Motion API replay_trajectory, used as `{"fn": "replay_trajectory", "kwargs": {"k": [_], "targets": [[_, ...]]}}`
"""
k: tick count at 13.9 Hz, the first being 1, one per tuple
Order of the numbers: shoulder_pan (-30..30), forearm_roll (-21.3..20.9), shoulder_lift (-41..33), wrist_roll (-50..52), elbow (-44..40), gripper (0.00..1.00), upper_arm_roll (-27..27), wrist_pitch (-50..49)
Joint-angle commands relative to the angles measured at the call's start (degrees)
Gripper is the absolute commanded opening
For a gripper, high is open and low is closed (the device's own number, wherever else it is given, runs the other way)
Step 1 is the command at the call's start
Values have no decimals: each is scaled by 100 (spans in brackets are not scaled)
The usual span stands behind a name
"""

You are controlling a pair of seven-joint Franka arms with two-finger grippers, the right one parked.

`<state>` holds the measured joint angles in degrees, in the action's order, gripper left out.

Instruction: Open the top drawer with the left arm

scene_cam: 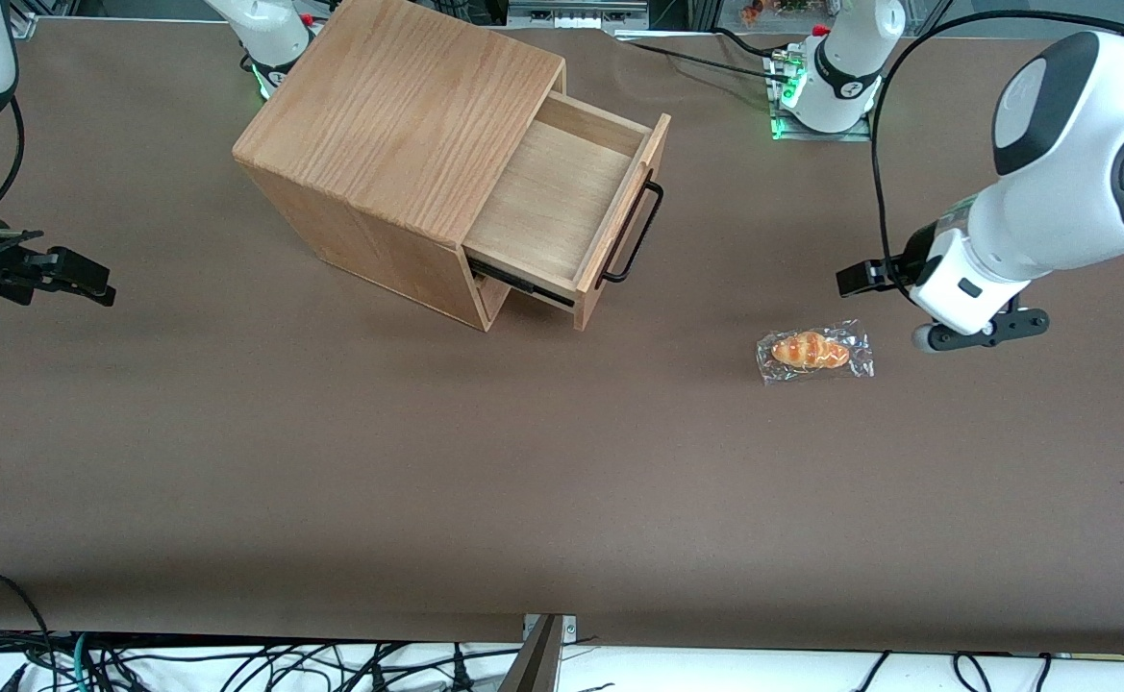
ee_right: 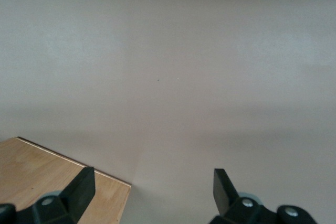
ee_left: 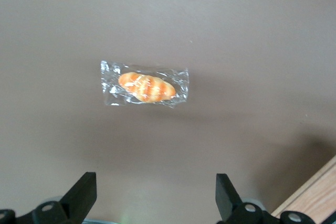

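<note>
Above desk (scene_cam: 331,461), claw (ee_left: 156,198) spread, empty, well apart from pulled-out top drawer (scene_cam: 562,197); risk: snagging bagged bread (scene_cam: 814,352) when lowering.

A: What does the left arm (scene_cam: 1052,183) look like?
B: Glossy white shells, dark grey bands, a round dark disc on the wrist housing.
A: And its gripper (ee_left: 155,199)?
B: Small, black, two wedge-shaped fingers (ee_left: 84,192) set wide apart, silver screws.

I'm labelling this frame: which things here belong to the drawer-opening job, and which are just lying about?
Job:
- top drawer, already pulled out, nothing in it
- its black handle
- left arm's pincer, open, holding nothing, above the table, away from the handle

Lying about:
- wrapped bread roll, under the pincer
- cabinet
</note>
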<state>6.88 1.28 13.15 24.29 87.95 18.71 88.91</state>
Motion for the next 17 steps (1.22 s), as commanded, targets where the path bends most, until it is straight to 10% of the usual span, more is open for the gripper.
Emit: {"fn": "replay_trajectory", "kwargs": {"k": [1, 17], "targets": [[-11, -268, -119, -196, -76, 100, -287, -94], [-530, -321, 82, -2280, -225, 100, -1889, 1023]]}}
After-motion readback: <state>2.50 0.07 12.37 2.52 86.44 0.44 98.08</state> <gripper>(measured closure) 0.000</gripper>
